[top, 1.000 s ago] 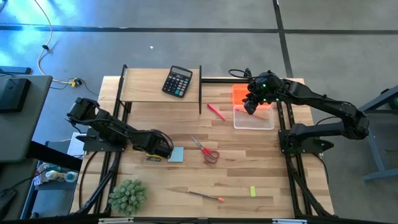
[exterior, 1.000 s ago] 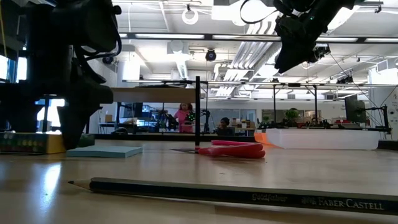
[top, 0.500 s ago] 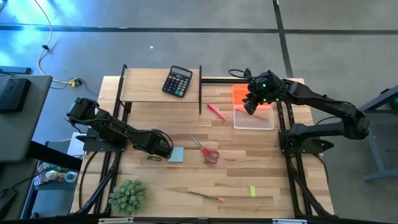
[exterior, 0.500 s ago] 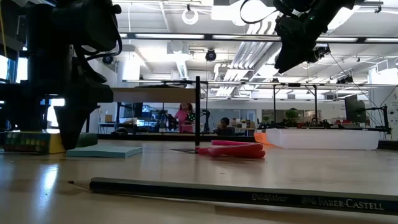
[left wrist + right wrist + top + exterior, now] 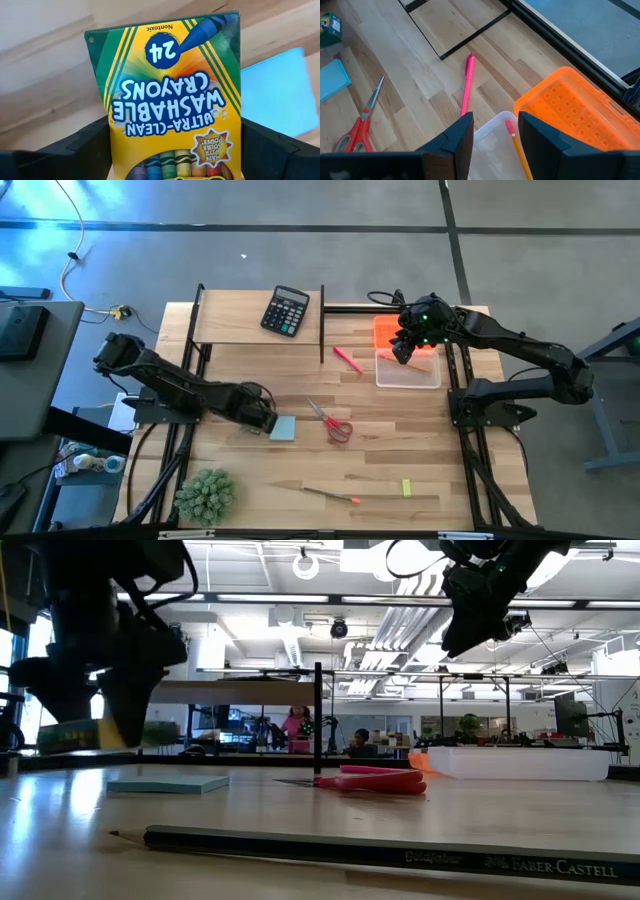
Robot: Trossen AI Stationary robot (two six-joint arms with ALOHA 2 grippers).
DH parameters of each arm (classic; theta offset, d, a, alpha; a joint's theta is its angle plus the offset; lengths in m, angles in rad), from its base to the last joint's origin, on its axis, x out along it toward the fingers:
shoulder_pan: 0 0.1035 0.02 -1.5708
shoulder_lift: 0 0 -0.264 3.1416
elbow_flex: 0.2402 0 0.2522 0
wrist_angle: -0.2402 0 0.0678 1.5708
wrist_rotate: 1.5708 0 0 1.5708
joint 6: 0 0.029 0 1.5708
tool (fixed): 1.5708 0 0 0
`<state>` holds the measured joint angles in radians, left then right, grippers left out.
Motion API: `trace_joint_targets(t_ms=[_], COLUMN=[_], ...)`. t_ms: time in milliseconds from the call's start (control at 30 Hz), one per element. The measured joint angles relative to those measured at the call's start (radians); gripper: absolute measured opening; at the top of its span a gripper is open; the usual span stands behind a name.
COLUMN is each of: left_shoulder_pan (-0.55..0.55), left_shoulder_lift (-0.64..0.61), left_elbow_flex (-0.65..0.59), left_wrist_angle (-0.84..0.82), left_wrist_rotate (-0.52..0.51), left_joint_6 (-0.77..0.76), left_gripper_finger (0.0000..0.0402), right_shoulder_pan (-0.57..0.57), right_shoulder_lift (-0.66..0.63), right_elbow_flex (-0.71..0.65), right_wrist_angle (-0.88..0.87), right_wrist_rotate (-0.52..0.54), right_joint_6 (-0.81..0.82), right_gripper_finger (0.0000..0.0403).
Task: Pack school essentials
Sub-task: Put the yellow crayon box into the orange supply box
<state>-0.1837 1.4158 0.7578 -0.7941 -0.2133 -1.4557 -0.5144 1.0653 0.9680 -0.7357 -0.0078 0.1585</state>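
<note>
The left gripper (image 5: 175, 150) was clamped on the yellow crayon box (image 5: 172, 95), lifted off the counter (image 5: 400, 450). The right gripper (image 5: 495, 132), fingers apart, hovered over the clear bin (image 5: 408, 370).

The yellow crayon box (image 5: 172, 95) reads "24", "Nontoxic", "ULTRA-CLEAN WASHABLE CRAYONS" and "MADE WITH SOLAR POWER". The dark pencil (image 5: 390, 852) on the desk (image 5: 300, 810) says "FABER-CASTELL".
</note>
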Motion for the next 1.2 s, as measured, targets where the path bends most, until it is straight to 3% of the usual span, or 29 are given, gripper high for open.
trace_joint_targets(t_ms=[267, 800, 1200], left_shoulder_pan=[0.0, 0.04, 0.097], left_shoulder_lift=[-0.057, -0.06, -0.06], left_elbow_flex=[0.018, 0.186, 0.277], left_wrist_angle=[0.031, 0.044, 0.123], left_wrist_rotate=[-0.008, -0.012, -0.038], left_joint_6=[0.167, 0.623, 0.834], left_gripper_finger=[0.0329, 0.0329, 0.0329], right_shoulder_pan=[0.0, 0.0, 0.0], right_shoulder_lift=[0.0, 0.0, 0.0], right_elbow_flex=[0.0, 0.0, 0.0], right_wrist_angle=[0.001, 0.001, 0.0], right_wrist_rotate=[0.0, 0.0, 0.0], right_joint_6=[0.0, -0.001, -0.002], right_gripper_finger=[0.0145, 0.0145, 0.0145])
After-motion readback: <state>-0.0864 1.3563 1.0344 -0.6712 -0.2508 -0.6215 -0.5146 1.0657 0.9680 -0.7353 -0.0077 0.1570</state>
